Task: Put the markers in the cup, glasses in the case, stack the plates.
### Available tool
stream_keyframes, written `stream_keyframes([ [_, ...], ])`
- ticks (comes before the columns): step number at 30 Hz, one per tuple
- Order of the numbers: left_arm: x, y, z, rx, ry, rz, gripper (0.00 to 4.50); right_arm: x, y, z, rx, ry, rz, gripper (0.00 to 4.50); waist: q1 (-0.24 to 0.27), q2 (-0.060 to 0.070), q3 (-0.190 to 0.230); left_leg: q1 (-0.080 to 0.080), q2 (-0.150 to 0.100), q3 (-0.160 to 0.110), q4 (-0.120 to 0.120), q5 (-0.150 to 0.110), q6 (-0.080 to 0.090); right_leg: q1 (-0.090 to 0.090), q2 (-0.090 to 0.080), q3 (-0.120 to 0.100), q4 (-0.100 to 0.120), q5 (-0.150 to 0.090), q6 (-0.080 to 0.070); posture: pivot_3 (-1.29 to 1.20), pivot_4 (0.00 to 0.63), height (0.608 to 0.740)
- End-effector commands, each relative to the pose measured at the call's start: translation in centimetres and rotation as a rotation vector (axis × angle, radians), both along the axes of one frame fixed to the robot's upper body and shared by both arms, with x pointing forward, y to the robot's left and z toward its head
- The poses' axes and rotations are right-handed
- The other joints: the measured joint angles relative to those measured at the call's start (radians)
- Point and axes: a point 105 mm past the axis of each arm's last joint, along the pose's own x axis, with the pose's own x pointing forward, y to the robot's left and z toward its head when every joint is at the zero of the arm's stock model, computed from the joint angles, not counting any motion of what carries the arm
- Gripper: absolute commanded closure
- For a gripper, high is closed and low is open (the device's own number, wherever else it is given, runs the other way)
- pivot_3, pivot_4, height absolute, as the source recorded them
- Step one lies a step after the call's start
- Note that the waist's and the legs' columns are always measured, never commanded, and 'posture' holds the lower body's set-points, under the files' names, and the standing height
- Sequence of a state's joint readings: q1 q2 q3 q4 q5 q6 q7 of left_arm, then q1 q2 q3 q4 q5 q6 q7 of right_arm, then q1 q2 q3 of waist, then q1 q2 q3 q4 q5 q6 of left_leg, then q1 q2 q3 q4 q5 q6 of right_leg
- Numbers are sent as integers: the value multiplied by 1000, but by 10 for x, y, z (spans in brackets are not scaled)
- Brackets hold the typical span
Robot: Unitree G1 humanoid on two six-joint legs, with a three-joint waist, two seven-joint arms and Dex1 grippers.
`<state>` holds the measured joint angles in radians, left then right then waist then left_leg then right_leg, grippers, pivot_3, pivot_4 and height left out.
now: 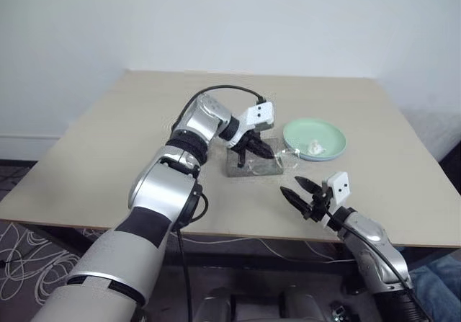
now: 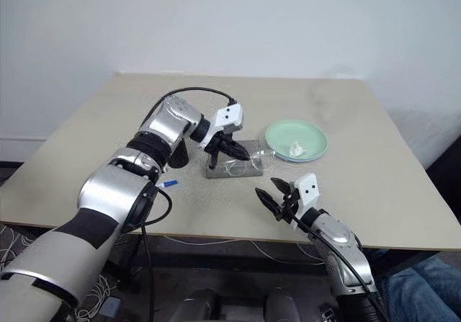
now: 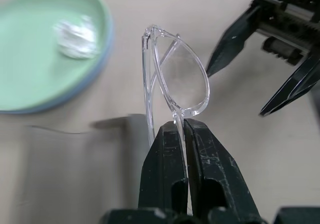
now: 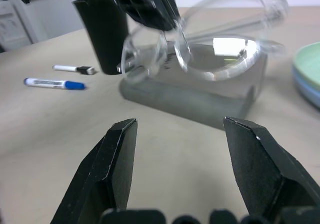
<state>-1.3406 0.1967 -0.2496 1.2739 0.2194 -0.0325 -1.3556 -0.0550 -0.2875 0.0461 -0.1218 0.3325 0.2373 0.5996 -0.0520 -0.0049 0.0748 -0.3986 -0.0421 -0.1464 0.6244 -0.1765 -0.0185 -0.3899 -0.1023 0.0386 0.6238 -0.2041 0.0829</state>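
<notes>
While left fingers (image 3: 186, 134) pinch one glasses (image 3: 177, 76), right fingers (image 4: 182, 134) gape empty near the table's front edge.

No legible text anywhere (marker print too blurred).

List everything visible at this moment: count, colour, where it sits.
glasses: one, clear, held up over the case
case: one, grey, mid-table
plates: two, mint green stacked on light blue, right of the case
white scrap: one, crumpled, on the green plate
markers: two, white, on the table left of the case
cup: one, black, left of the case
table: one, beige
left gripper: shut on the glasses
right gripper: open, holding nothing, near the table's front edge
</notes>
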Motion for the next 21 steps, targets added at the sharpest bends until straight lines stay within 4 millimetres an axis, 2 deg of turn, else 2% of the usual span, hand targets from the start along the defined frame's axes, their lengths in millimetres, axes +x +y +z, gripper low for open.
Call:
stream_keyframes([
  [1,18,6,17,23,-166,71,4493,9,-6,24,13,-92,-19,1513,1,0,0,0,0,0,0,0,0,0,0,0,0,0,0,0,0,740],
  [8,41,23,2,151,-435,182,4493,11,-10,31,14,-116,-34,1513,5,0,0,0,0,0,0,0,0,0,0,0,0,0,1,0,0,740],
  [14,37,18,-19,121,-430,173,4493,5,-11,29,20,-111,-62,1513,7,0,0,-1,0,0,0,0,0,0,0,0,0,0,1,0,0,740],
  [21,33,10,-30,107,-434,165,4493,0,-12,29,23,-108,-87,1513,7,0,0,-1,0,0,0,0,0,0,0,0,0,0,1,0,0,740],
])
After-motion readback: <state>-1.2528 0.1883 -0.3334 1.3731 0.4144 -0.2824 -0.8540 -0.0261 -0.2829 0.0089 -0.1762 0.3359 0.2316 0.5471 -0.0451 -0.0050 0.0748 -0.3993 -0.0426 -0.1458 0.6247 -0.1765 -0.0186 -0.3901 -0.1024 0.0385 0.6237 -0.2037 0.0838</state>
